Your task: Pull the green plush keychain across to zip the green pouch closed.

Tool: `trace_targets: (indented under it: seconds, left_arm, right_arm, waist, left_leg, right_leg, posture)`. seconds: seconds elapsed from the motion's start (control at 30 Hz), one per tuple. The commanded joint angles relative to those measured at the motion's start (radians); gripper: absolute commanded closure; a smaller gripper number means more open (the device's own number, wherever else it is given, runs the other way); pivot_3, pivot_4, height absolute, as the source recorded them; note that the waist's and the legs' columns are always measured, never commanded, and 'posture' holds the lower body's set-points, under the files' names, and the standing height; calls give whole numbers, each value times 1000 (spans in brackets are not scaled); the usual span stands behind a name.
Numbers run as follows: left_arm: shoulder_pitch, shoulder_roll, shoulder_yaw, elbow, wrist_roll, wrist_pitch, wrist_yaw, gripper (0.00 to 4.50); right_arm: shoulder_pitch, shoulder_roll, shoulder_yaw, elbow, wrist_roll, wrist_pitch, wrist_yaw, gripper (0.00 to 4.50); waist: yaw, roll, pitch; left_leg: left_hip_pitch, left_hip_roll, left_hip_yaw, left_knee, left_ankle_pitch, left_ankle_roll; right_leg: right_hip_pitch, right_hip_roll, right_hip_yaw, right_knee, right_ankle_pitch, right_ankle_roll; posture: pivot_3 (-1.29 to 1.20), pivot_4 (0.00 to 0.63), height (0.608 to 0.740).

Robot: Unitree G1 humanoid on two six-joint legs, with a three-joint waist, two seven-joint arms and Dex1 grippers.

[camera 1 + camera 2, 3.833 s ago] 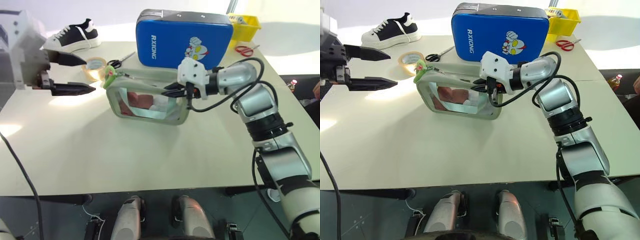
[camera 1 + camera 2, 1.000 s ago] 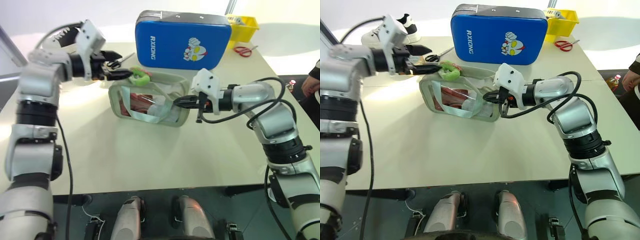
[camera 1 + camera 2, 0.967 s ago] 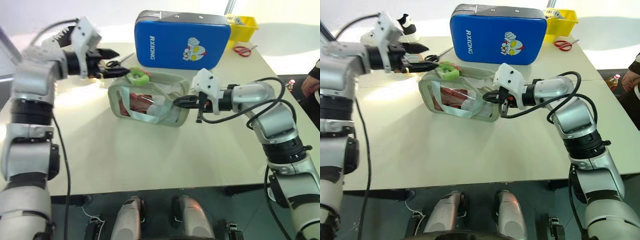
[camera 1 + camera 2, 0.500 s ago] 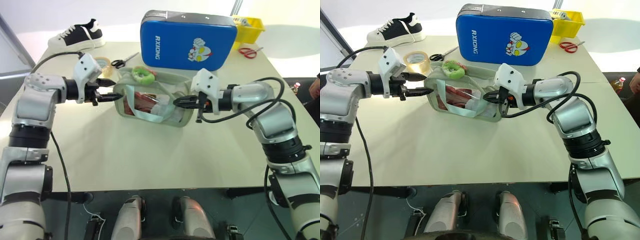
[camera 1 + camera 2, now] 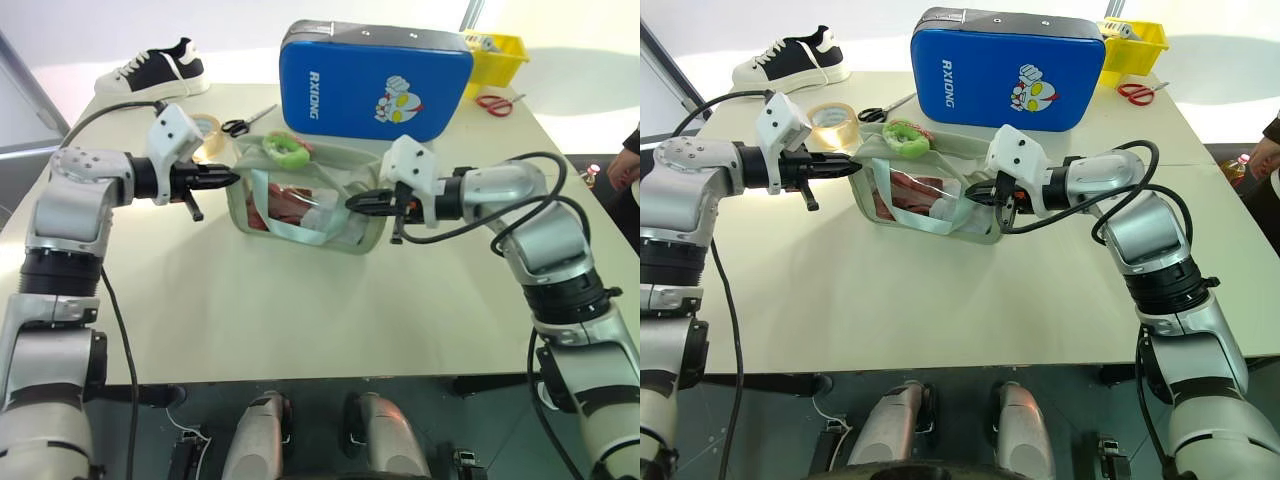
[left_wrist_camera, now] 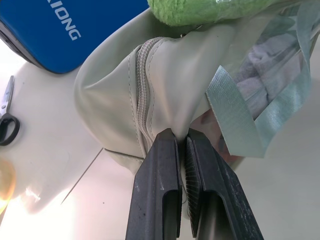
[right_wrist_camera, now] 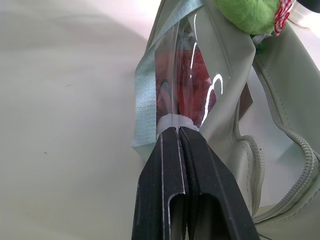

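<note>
1. The left tool [image 5: 232, 178] is closed, pinching the fabric at the left end of the green pouch [image 5: 300, 205], next to the zipper seam.
2. The right tool [image 5: 352, 203] is closed, gripping the right end of the green pouch at the edge of its clear front window.
3. The green pouch stands upright on the counter [image 5: 300, 310], held between the two tools. Red and white contents show through the window.
4. The green plush keychain [image 5: 284, 150] lies on top of the pouch, towards its left end, apart from both tools.
5. A blue case [image 5: 375, 78] stands on its edge just behind the pouch.
6. Scissors [image 5: 248, 121] and a roll of tape [image 5: 207, 129] lie behind the left tool; a sneaker [image 5: 157, 68] sits at the far left corner.
7. A yellow bin [image 5: 497, 50] and red-handled scissors [image 5: 493, 101] are at the far right.
</note>
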Motion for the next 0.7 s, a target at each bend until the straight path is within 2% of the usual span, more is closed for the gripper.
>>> trace_targets:
  seconds: [0.03, 0.5, 0.6, 0.7]
  left_arm:
    - [-2, 24, 29, -71, -30, 11, -26, 4462]
    - [25, 34, 37, -85, -15, 8, -1, 4462]
    - [27, 34, 38, -88, -18, 7, 2, 4500]
    - [29, 34, 39, -93, -21, 9, 3, 4500]
  right_arm:
    - [-33, -3, -9, 20, -6, -8, 3, 4500]
    - [-95, 18, -18, 101, -16, -42, 13, 4500]
    - [-129, 20, -25, 129, -3, -46, 36, 3646]
    - [-203, 57, -52, 167, 35, -13, 34, 2092]
  waist:
    - [-1, 0, 0]
    - [0, 0, 0]
    - [1, 0, 0]
    - [-2, 1, 0]
  left_leg:
    - [0, 0, 0, 0, 0, 0]
    - [0, 0, 0, 0, 0, 0]
    - [0, 0, 0, 0, 0, 0]
    - [0, 0, 0, 0, 0, 0]
  right_leg:
    - [0, 0, 0, 0, 0, 0]
    - [0, 0, 0, 0, 0, 0]
    - [0, 0, 0, 0, 0, 0]
    - [0, 0, 0, 0, 0, 0]
  posture:
    - [0, 150, 740]
    - [0, 150, 740]
    - [0, 150, 740]
    - [0, 150, 740]
